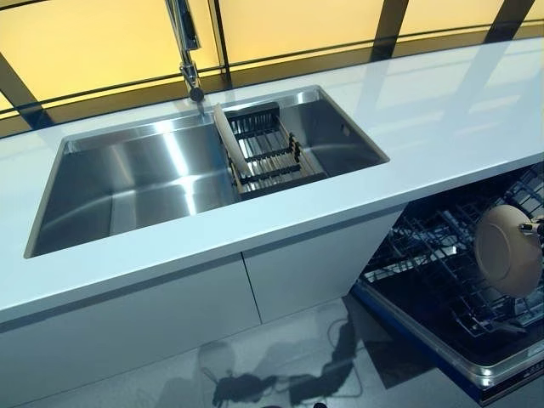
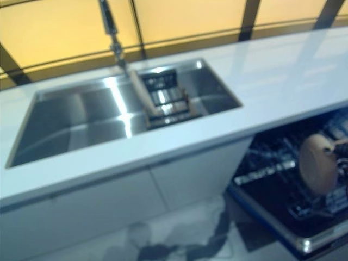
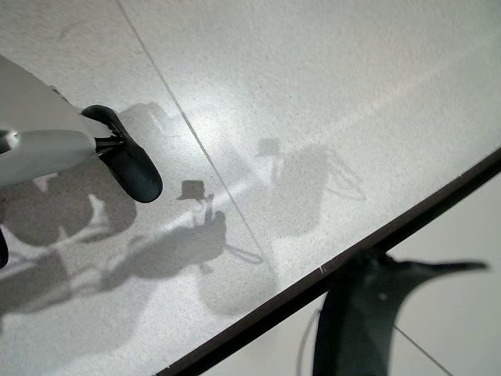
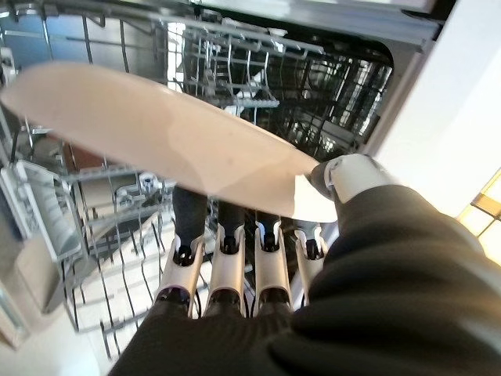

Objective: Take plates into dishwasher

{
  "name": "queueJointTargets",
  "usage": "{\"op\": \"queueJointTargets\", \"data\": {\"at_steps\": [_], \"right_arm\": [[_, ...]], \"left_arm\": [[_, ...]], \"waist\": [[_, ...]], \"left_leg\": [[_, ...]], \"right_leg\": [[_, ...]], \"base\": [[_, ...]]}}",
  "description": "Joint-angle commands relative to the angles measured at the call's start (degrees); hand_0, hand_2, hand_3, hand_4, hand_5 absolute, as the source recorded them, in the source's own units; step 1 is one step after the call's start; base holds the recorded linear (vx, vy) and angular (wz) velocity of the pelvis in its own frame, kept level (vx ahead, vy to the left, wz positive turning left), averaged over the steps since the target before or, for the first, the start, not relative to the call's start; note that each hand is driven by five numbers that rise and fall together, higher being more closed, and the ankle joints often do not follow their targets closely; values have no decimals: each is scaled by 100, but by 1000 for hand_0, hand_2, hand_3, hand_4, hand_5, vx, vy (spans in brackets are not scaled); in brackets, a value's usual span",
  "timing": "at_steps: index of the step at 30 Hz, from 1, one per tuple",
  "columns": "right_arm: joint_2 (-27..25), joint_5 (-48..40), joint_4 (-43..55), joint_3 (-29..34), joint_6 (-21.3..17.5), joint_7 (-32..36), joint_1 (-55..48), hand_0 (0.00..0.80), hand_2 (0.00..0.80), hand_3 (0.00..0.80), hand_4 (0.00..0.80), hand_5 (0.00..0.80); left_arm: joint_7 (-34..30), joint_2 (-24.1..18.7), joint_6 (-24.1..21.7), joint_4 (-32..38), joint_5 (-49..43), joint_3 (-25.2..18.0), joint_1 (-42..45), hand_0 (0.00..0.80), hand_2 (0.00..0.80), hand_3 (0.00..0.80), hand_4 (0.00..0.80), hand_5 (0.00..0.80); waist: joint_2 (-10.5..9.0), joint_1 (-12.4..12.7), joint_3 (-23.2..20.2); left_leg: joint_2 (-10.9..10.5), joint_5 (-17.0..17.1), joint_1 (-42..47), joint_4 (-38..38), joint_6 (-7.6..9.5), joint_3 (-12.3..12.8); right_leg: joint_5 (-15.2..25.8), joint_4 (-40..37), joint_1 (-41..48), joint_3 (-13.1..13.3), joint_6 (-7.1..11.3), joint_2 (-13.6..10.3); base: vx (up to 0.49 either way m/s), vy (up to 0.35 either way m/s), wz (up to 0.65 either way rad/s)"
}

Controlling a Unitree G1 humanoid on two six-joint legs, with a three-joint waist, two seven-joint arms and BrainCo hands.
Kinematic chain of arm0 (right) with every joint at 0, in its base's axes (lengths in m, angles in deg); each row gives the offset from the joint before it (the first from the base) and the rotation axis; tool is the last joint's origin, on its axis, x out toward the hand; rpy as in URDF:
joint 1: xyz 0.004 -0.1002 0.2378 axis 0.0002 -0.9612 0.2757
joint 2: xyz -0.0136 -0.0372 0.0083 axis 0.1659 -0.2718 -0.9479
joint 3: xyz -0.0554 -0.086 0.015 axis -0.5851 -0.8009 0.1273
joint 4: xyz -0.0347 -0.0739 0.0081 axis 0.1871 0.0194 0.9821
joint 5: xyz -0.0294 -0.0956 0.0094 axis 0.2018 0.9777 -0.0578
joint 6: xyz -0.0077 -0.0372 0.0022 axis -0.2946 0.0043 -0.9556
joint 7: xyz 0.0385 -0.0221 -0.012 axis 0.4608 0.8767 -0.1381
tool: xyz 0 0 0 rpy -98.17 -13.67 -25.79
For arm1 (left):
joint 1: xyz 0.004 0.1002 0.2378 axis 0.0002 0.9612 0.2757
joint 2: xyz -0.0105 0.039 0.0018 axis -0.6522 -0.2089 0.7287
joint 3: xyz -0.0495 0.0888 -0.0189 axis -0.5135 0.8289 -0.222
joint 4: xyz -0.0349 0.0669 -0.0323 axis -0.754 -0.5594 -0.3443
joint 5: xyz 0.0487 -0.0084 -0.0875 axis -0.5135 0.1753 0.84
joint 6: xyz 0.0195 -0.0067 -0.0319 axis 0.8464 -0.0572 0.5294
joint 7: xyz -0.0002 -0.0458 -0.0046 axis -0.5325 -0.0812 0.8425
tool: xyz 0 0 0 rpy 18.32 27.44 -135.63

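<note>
A beige plate [image 1: 507, 249] hangs on edge over the pulled-out lower rack [image 1: 425, 263] of the open dishwasher at the lower right. My right hand [image 4: 258, 290] is shut on the plate [image 4: 156, 133]: its thumb [image 4: 348, 176] presses the rim from one side and its fingers [image 4: 227, 266] curl under the other face. Another pale plate [image 1: 228, 140] leans upright in a dark drying rack [image 1: 272, 157] inside the steel sink [image 1: 127, 183]. My left hand [image 3: 47, 145] hangs low over the floor, relaxed and holding nothing.
A faucet [image 1: 187, 51] rises behind the sink. The white counter [image 1: 425, 110] runs across the view, with white cabinet doors [image 1: 170, 314] below it. The dishwasher's wire tines [image 4: 235, 70] stand close under and behind the held plate.
</note>
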Motion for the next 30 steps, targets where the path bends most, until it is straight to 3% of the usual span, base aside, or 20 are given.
{"op": "queueJointTargets", "data": {"at_steps": [1, 8, 12, 30], "right_arm": [[-220, 234, -103, -258, -199, -12, 610, 800, 800, 800, 800, 800], [-220, 529, -54, -368, -315, 133, 658, 800, 800, 800, 800, 800], [-222, 580, -20, -367, -339, 146, 624, 800, 800, 800, 800, 800], [-353, 3254, -87, -999, -835, 428, 457, 800, 800, 800, 800, 800]], "left_arm": [[-5, -253, -44, -48, 26, 297, -19, 0, 0, 0, 0, 0], [-46, -245, -68, 96, 79, 327, -7, 0, 0, 0, 0, 0], [-80, -253, -73, 109, 70, 317, -7, 0, 0, 0, 0, 0], [-46, -295, 13, 340, 102, 332, -151, 0, 0, 0, 0, 0]], "waist": [[-135, 154, -38], [82, 110, 159], [100, 108, 177], [166, 106, 458]], "left_leg": [[-280, -455, -316, 558, 27, 40], [-300, -422, -433, 602, -26, 85], [-307, -418, -447, 608, -29, 89], [-275, -384, -606, 668, -18, 121]], "right_leg": [[-235, 453, -445, -361, 156, 154], [-239, 491, -578, -402, 139, 90], [-243, 502, -595, -401, 139, 86], [-217, 572, -770, -404, 158, 45]], "base": [[0, 0, 0], [-15, 2, -6], [0, 0, 0], [-9, -12, -1]]}}
